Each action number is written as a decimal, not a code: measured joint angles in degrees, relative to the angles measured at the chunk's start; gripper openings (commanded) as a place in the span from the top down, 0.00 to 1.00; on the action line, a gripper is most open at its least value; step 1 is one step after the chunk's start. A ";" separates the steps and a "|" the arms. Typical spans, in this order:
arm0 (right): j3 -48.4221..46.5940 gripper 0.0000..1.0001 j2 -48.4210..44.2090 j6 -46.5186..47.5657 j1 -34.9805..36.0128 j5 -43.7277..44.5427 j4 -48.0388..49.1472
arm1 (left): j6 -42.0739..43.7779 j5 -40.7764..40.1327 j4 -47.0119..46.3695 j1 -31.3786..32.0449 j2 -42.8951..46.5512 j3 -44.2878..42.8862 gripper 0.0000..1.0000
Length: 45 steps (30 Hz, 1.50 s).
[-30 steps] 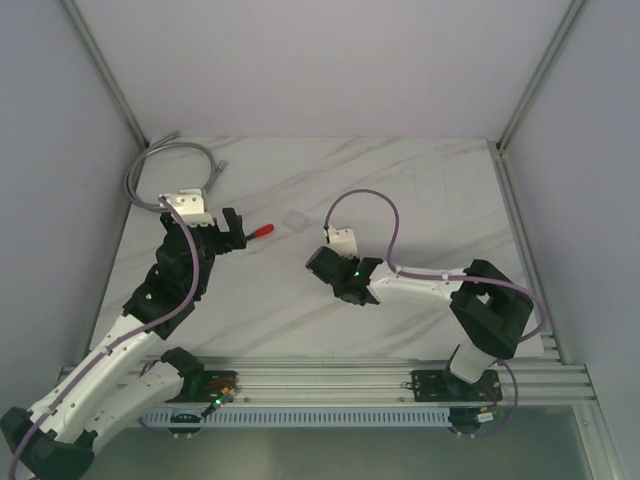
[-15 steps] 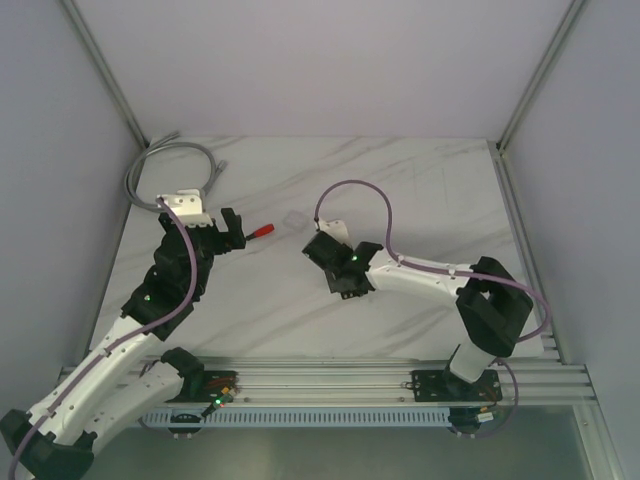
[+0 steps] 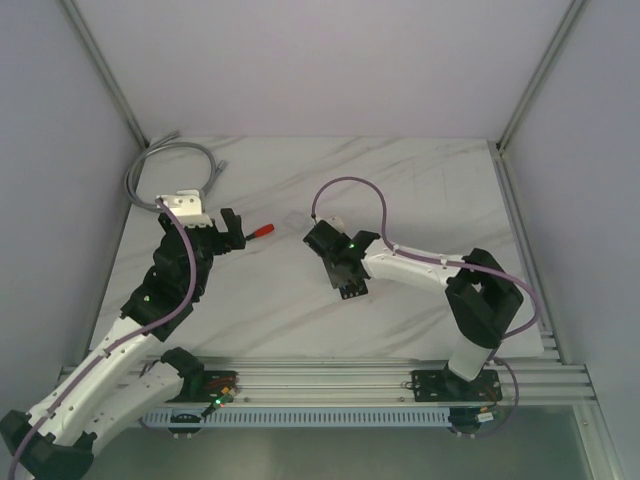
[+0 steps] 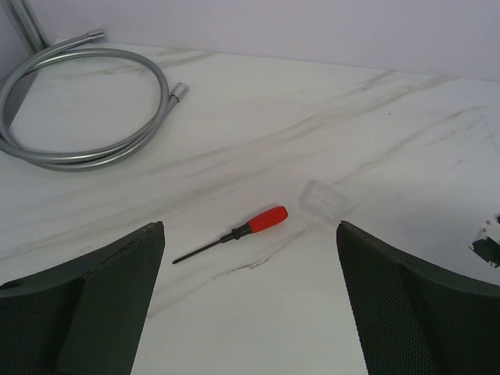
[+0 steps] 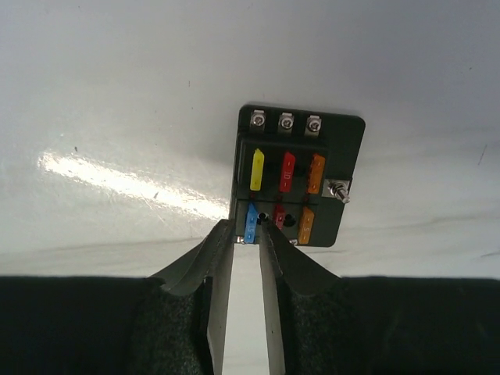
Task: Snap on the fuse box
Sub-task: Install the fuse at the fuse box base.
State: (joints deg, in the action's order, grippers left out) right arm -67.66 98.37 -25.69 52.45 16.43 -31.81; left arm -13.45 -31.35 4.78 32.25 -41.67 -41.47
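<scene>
The fuse box [image 5: 299,181] is a flat black square with yellow, red, orange and blue fuses, lying on the white marble table. My right gripper [image 5: 248,231] is narrowed onto the box's near edge, with the blue fuse [image 5: 251,222] between its tips. In the top view the right gripper [image 3: 342,270] sits mid-table with the fuse box [image 3: 350,288] at its near end. My left gripper [image 3: 232,232] is open and empty. In the left wrist view the left gripper [image 4: 250,262] hangs above the bare table just short of the screwdriver.
A red-handled screwdriver [image 4: 234,233] lies just right of the left gripper in the top view [image 3: 262,230]. A small clear square cover [image 4: 323,198] lies right of it [image 3: 296,220]. A coiled grey hose [image 3: 170,160] lies at the far left corner.
My right gripper has risen slightly and turned, so the fuse box now shows at its near end. The left arm has not moved.
</scene>
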 measured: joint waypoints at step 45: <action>-10.64 1.00 12.24 7.34 -2.75 -6.10 -11.23 | 0.00 0.07 0.02 0.00 0.07 0.20 0.00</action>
State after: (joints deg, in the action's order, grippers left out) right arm -78.30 110.61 -18.35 49.69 10.33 -43.05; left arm -13.45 -31.29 4.80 32.25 -41.60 -41.28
